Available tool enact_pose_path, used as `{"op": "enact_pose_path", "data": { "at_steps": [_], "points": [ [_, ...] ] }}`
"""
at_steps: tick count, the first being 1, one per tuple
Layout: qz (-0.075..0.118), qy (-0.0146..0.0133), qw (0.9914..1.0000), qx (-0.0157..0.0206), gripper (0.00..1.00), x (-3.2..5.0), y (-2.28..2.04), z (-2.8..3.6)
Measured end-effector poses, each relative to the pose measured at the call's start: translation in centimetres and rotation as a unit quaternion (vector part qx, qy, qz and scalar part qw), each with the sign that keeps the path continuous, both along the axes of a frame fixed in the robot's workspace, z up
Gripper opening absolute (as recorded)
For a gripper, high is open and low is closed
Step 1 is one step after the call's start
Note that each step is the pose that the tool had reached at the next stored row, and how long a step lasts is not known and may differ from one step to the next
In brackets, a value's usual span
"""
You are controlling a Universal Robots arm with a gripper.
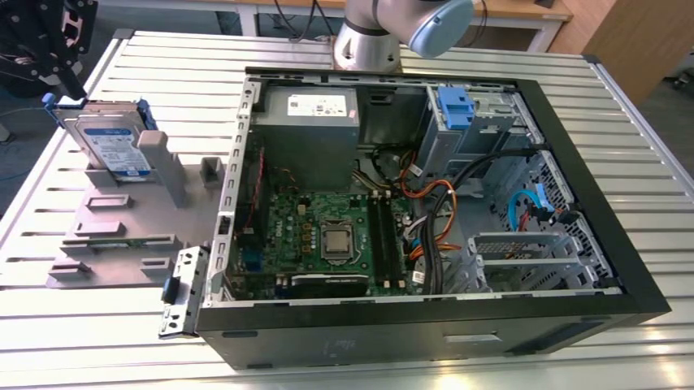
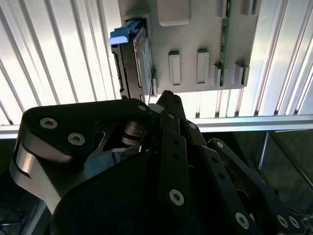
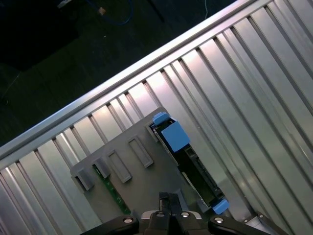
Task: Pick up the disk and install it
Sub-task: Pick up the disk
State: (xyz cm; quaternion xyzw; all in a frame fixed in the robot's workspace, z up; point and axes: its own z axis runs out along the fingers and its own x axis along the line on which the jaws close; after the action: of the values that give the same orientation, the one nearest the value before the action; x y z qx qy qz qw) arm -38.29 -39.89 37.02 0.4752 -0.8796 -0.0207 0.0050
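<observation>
Exterior view: the disk (image 1: pixel 109 146) stands on edge in a slot of a grey fixture (image 1: pixel 119 236). The fixture lies on the slatted metal table (image 1: pixel 162 65), beside the open computer case (image 1: pixel 434 337) on the exterior view's left. The white-and-blue label faces toward the camera and a little toward the case. The disk's long axis seems to run up out of the slot, leaning slightly back, though its lower end is hidden by the fixture. Its blue carrier (image 1: pixel 52 101) shows along the upper rim.

In the first wrist view the disk (image 3: pixel 195 169) is seen edge-on from above as a narrow dark bar. A blue carrier tab (image 3: pixel 173 134) sits at one end of it and a smaller blue corner at the other. The gripper (image 3: pixel 168 199) hangs over the fixture just beside that bar, apart from it. Its two fingertips (image 3: pixel 163 198) are drawn together with nothing between them.

The second wrist view shows the same thin edge of the disk (image 2: pixel 131 63) beyond the black linkage. In the exterior view the black gripper hangs above the disk, at the table's far corner.
</observation>
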Motion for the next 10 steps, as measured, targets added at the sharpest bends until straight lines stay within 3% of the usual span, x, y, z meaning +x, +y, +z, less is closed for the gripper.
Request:
{"op": "enact_pose_path", "data": {
  "at_steps": [10],
  "points": [
    [0.004,0.0,0.99999,0.0,0.11,0.0,0.0,0.0]
  ]
}}
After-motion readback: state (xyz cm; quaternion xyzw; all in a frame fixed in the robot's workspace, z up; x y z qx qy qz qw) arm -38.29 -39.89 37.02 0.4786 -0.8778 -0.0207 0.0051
